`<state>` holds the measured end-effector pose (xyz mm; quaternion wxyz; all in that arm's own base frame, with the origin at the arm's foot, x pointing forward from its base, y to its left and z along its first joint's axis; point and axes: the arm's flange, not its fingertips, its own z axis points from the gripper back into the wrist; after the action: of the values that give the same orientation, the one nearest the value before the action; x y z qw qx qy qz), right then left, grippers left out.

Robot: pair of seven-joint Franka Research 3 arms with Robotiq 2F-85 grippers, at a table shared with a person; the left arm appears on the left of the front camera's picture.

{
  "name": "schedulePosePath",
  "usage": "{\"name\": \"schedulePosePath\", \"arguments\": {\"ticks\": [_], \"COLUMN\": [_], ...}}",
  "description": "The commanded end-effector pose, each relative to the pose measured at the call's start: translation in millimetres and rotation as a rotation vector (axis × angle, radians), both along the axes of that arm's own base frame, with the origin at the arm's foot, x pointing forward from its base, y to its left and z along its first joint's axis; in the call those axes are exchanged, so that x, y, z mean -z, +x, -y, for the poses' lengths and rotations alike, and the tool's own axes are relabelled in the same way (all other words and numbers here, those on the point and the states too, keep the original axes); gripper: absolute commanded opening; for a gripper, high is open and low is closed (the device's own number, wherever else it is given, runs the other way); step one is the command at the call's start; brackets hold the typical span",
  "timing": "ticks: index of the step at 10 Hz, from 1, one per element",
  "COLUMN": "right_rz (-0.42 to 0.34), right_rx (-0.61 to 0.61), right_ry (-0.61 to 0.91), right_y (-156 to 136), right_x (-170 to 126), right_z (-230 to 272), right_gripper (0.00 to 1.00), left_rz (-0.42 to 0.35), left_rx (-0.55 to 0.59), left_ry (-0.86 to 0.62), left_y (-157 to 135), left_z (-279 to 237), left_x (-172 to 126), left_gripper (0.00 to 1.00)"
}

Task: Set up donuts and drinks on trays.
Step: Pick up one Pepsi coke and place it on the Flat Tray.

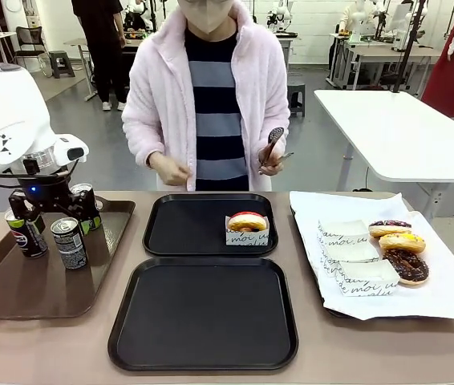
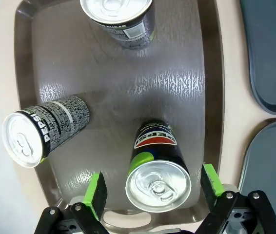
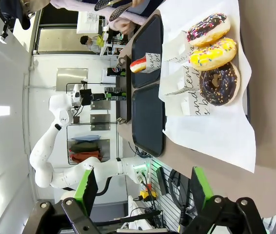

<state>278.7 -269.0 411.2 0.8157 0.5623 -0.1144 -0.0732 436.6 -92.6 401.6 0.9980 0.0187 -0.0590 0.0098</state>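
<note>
So: left hand (image 2: 152,186) open, straddling one upright drink can (image 2: 155,146) on the brown tray (image 2: 128,92), gap on both sides. Right hand (image 3: 143,187) open as well, well apart from the donuts (image 3: 212,53) on white paper (image 3: 211,131). One sleeved donut (image 1: 247,222) sits in the far black tray (image 1: 187,228).

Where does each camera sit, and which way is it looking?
Front: on the robot's side, facing the person across the table; left gripper shows.
Left wrist: above the brown tray, looking down; its fingers flank a can.
Right wrist: rolled sideways, facing three donuts; right gripper open.
Shared: front and right wrist show the sleeved donut.
</note>
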Motion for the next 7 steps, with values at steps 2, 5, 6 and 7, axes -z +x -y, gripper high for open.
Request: {"name": "schedulePosePath", "arguments": {"ticks": [2, 5, 6, 7], "right_rz": [-0.009, -0.009, -0.009, -0.009], "right_rx": [-0.01, -0.01, -0.01, -0.01], "right_ry": [0.004, 0.004, 0.004, 0.004], "right_y": [-2, -2, -2, -2], "right_x": [1, 1, 1, 1], "right_z": [0, 0, 0, 0], "right_gripper": [1.0, 1.0, 1.0, 1.0], "left_rz": [-0.017, -0.029, -0.026, -0.012], "left_rx": [-0.042, -0.048, -0.046, -0.04], "left_ry": [0.002, -0.015, -0.036, -0.043], "left_y": [1, 3, 5, 5], "left_z": [5, 5, 5, 4], "left_x": [14, 24, 23, 23], "left_gripper": [1.0, 1.0, 1.0, 1.0]}}
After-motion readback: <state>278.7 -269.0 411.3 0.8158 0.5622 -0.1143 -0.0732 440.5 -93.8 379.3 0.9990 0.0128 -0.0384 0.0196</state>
